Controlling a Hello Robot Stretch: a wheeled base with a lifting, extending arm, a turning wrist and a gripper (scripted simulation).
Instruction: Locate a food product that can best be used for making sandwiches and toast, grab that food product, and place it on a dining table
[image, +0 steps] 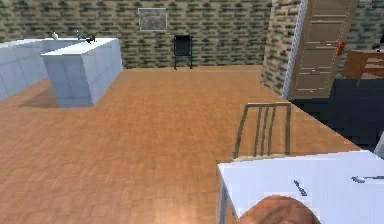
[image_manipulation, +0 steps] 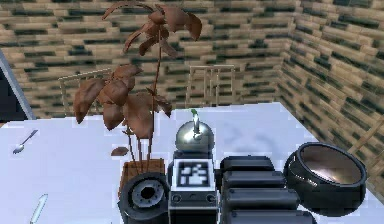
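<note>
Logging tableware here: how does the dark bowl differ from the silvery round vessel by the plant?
The dark bowl is open-topped, showing a paler inside; the silvery vessel is a closed dome with a small green tip. The bowl is near black, the vessel shiny grey. The bowl sits at the arm side view's right, the vessel mid-picture beside the plant. Both are round and stand on the white table.

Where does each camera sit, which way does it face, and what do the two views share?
Forward view: on the robot, looking ahead and down across the wooden floor to a white counter.
Arm side view: on the robot's body, looking sideways over the table to a plant; the arm and gripper show at the bottom.
Both show the white table.
</note>
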